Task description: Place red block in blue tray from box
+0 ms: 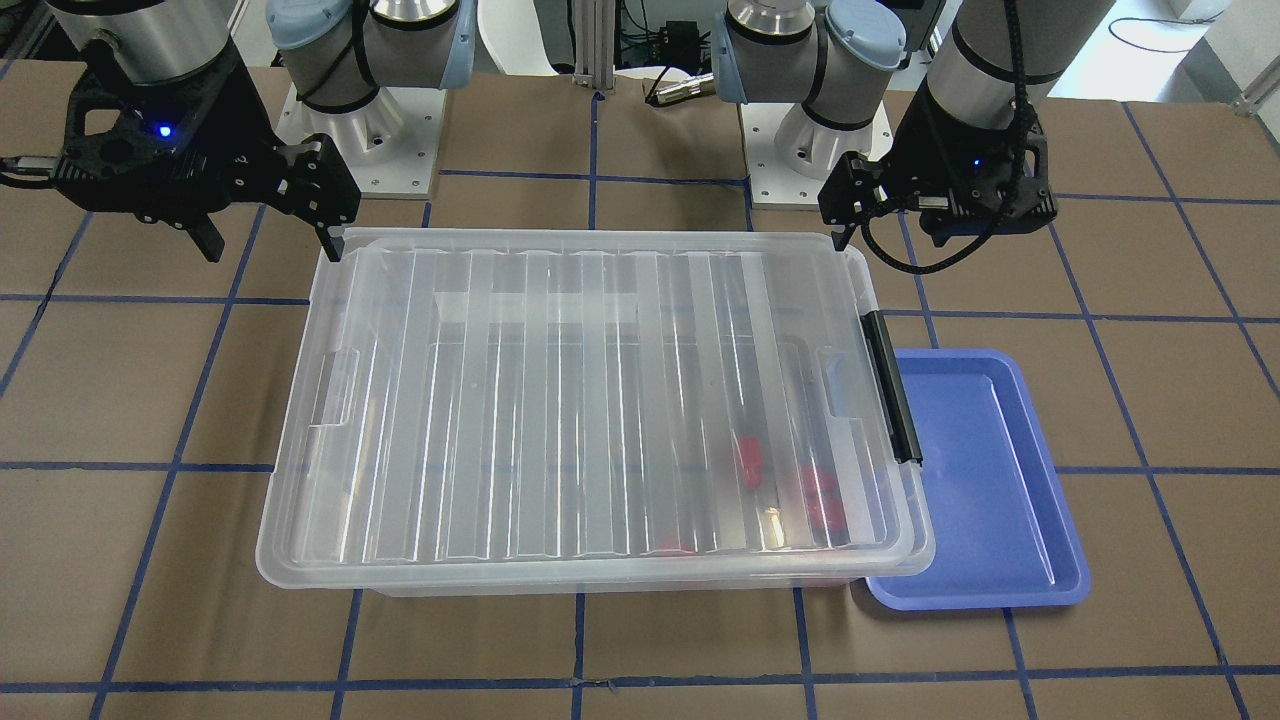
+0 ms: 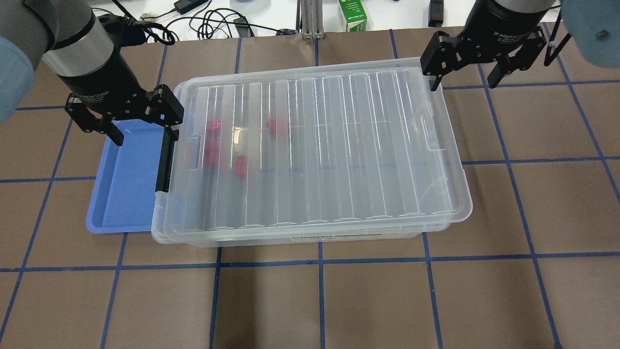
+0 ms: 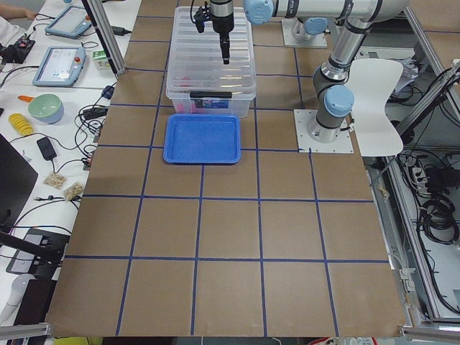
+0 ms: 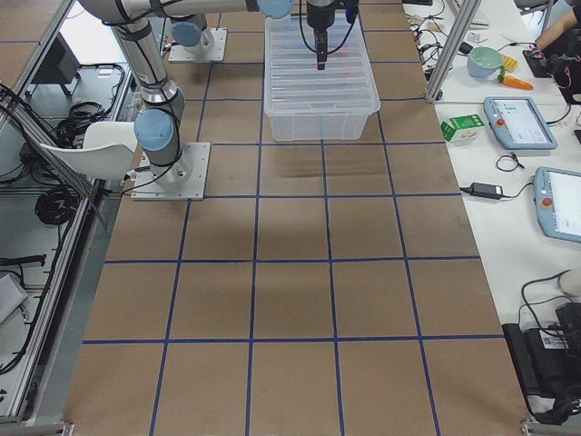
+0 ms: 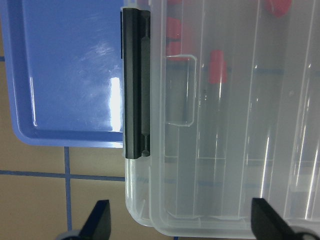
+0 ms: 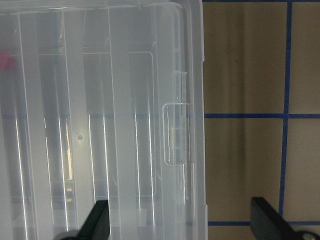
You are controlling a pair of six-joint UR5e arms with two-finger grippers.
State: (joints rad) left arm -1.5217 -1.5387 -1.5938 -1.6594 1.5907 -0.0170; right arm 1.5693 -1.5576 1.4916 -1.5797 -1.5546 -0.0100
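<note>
Clear plastic blurs the red block (image 1: 748, 462) inside the lidded box (image 1: 590, 400) in the front view. It lies at the end that touches the blue tray (image 1: 1000, 480). The left gripper (image 1: 890, 225) hangs wide open above that end's robot-side corner. The right gripper (image 1: 270, 240), equally wide, hangs above the opposite corner. Overhead, four such blocks lie under the lid, just beside the left gripper. In the left wrist view one looks squarish with a narrower stub, near the black clip (image 5: 134, 85).
</note>
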